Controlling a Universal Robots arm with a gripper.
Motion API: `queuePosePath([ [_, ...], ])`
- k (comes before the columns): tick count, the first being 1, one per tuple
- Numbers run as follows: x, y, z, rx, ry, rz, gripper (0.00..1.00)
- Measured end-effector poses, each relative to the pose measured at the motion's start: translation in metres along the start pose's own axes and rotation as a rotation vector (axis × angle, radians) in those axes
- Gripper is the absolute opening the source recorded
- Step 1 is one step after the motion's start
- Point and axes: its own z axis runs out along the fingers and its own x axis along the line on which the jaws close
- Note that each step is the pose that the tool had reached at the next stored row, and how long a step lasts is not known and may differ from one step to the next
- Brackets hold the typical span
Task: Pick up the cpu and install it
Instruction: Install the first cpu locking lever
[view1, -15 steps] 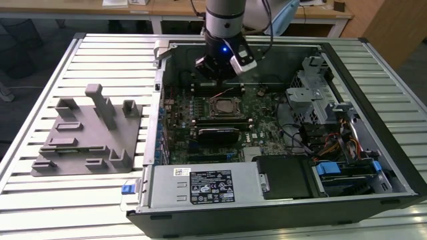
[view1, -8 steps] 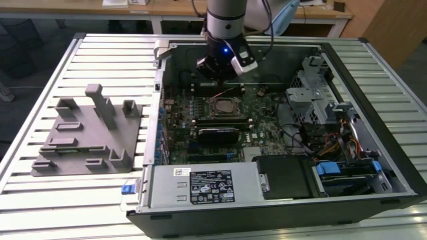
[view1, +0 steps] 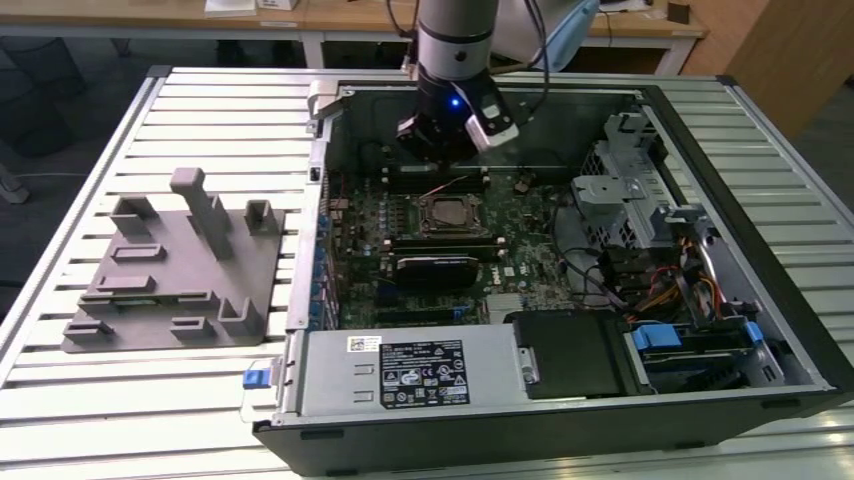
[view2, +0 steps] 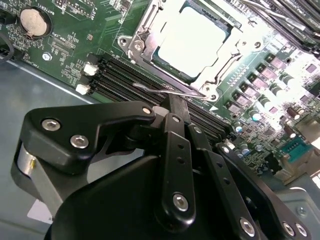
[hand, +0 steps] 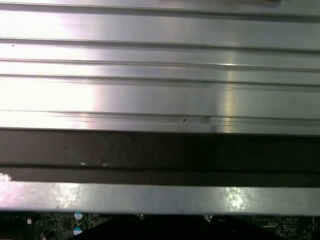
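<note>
The cpu (view2: 192, 40), a flat square chip with a silvery-white top, lies in the black socket frame (view2: 150, 37) on the green motherboard; in the exterior view the socket (view1: 447, 212) sits mid-board inside the open computer case. My gripper (view2: 175, 100) hangs just behind the socket's far edge with its black fingers drawn together and nothing between them. Their tips are at the thin metal lever (view2: 165, 91) that runs along the socket's side. In the exterior view the gripper (view1: 438, 150) hovers over the board a little behind the socket.
A grey plastic fixture (view1: 174, 270) with upright blocks stands on the ribbed table at the exterior view's left. Memory slots (view2: 125, 80) flank the socket. The case walls (view1: 320, 200), power supply (view1: 400, 372) and drive cage (view1: 627, 200) hem in the board.
</note>
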Motion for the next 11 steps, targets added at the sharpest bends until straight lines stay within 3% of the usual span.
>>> queuePosePath([
  [11, -0.0042, -0.0003, 0.0019, 0.0003, 0.0, -0.002, 0.11],
])
